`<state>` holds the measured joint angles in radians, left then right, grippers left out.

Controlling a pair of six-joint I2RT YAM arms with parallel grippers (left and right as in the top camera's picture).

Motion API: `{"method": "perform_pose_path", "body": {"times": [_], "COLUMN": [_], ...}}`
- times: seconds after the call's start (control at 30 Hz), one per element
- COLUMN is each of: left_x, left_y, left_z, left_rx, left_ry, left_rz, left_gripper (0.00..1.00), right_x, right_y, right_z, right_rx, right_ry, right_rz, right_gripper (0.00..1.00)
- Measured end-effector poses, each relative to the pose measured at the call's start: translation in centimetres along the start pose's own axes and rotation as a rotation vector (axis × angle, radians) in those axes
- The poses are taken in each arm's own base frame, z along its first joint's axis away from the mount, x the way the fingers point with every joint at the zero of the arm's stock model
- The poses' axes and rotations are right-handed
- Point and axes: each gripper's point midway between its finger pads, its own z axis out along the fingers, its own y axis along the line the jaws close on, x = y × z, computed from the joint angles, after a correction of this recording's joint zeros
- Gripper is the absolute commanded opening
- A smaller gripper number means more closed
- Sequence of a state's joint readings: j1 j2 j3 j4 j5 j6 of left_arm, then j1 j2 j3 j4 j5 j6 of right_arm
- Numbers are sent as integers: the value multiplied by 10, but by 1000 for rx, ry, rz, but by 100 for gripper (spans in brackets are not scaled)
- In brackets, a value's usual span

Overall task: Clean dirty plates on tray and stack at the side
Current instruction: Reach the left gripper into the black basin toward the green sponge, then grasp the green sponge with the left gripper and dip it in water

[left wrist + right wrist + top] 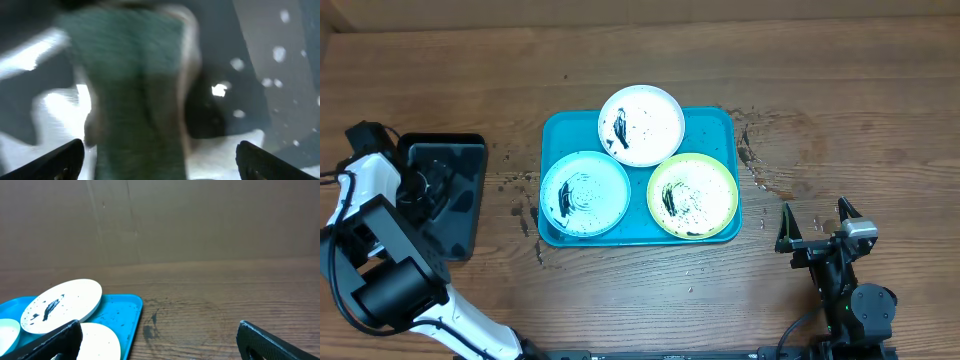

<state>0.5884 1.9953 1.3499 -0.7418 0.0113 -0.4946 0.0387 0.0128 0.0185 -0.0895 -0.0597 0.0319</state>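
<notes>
Currently, turquoise tray (720, 125) is seen at middle of bench (880, 100), all three smeared plates carried on it. White-rimmed plate (641, 124) is set at far side, lapping over far rim. Light-blue plate (585, 193) is set near left and yellow-green plate (692, 195) near right, just beside each other. Right pincer (814, 225) is held released, fingers spread, over bare bench right of tray. Left pincer (159, 157) is held over black tray (465, 215) at left, fingers wide apart. Blurred greenish object (140, 90) is seen ahead; contact cannot be told.
</notes>
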Motion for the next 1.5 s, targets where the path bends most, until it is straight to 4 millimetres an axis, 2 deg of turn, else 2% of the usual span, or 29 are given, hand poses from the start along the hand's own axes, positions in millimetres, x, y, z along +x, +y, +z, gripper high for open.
{"method": "perform_pose_path", "body": {"times": [0.1,0.17,0.47,0.57,0.73,0.83,0.93,1.0,1.03,1.1,1.23,1.4,1.43,1.47,1.5], "left_x": [7,10,11,10,3,-1,-4,-5,-5,-5,-5,-3,-3,-3,-3], "left_y": [-5,-4,10,13,13,12,11,10,10,11,11,11,12,12,12], "left_z": [5,7,7,7,8,8,9,9,9,9,9,9,9,9,9], "left_rx": [10,0,-73,-92,-97,-94,-89,-88,-89,-90,-90,-94,-95,-96,-96], "left_ry": [26,38,35,28,-1,-19,-30,-34,-35,-35,-35,-29,-27,-27,-27], "left_rz": [14,25,29,32,37,36,33,29,19,7,0,-2,-2,-3,-3], "left_gripper": [68,65,67,82,88,84,73,62,55,34,4,4,9,22,44], "right_x": [0,0,0,0,0,0,0,0,0,0,0,0,0,0,0], "right_y": [0,0,0,0,0,0,0,0,0,0,0,0,0,0,0], "right_z": [0,0,0,0,0,0,0,0,0,0,0,0,0,0,0], "right_rx": [0,0,0,0,0,0,0,0,0,0,0,0,0,0,0], "right_ry": [0,0,0,0,0,0,0,0,0,0,0,0,0,0,0], "right_rz": [0,0,0,0,0,0,0,0,0,1,0,0,0,0,0], "right_gripper": [100,100,100,100,100,100,100,100,100,100,100,100,100,100,100]}}
